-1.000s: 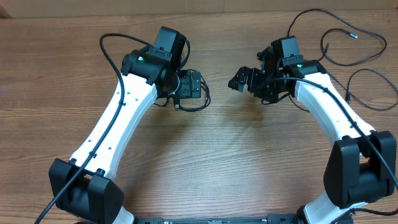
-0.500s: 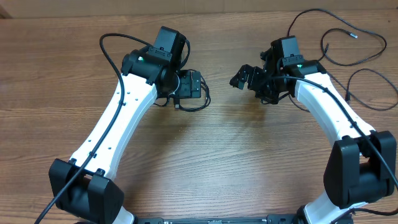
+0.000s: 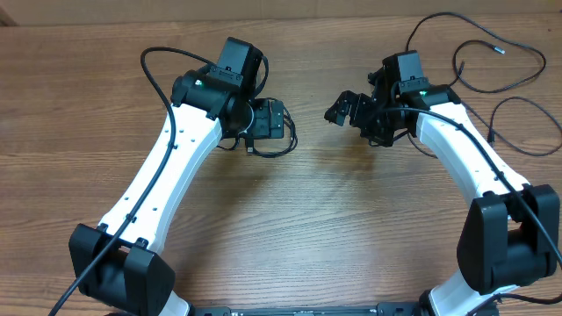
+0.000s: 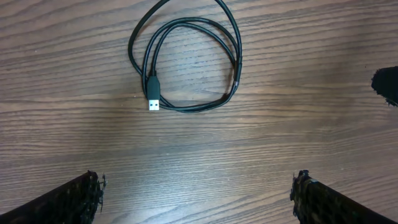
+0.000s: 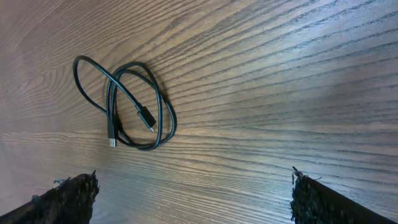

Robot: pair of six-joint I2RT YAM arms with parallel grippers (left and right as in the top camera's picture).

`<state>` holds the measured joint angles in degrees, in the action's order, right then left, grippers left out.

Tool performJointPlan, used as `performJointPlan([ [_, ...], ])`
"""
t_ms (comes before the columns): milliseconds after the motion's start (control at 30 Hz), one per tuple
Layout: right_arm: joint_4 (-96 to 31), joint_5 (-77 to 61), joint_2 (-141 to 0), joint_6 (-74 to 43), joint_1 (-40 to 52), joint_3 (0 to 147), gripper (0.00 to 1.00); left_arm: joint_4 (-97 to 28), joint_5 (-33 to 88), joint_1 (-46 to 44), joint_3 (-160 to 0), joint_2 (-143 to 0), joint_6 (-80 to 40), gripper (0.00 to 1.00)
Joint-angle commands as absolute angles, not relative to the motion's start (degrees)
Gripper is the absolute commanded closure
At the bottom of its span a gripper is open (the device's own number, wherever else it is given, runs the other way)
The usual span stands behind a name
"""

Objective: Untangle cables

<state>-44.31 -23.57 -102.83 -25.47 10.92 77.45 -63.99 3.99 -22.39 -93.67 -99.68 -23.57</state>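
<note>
Cable (image 4: 237, 62), upper centre, seems light, limp; we'd pinch near its plug (image 4: 153, 98). Left gripper (image 4: 196, 193), right gripper (image 5: 193, 193) gape empty.

We find one small change, all of it on the right side. Compared with a second ago, the right gripper (image 3: 339, 109) has shifted slightly toward the far edge of the scene and a touch to the right, so its front end now sits a little higher in the overhead view. The shift was already complete half a second ago, and we see no further movement from that picture to this one.
</note>
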Motion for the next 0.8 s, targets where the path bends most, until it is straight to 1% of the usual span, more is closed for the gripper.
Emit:
performJointPlan([
  [0,-43.5,-23.2,-103.1,-25.7,10.9,77.2,0.0,-63.8,3.1,-22.5,-93.7,-100.1,-22.3,0.01],
  [333,-42.1,-23.3,-103.1,-25.8,10.9,77.2,0.0,-62.8,3.4,-22.5,-93.7,-100.1,-23.0,0.01],
  [533,-41.9,-23.6,-103.1,-25.7,10.9,77.2,0.0,-62.1,6.8,-22.5,-93.7,-100.1,-28.9,0.0],
  [633,-41.2,-23.6,-103.1,-25.7,10.9,77.2,0.0,-62.3,7.4,-22.5,-93.7,-100.1,-29.4,0.0],
  [767,-41.3,-23.7,-103.1,-25.7,10.9,77.2,0.0,-62.5,3.8,-21.1,-93.7,-100.1,-30.0,0.01],
])
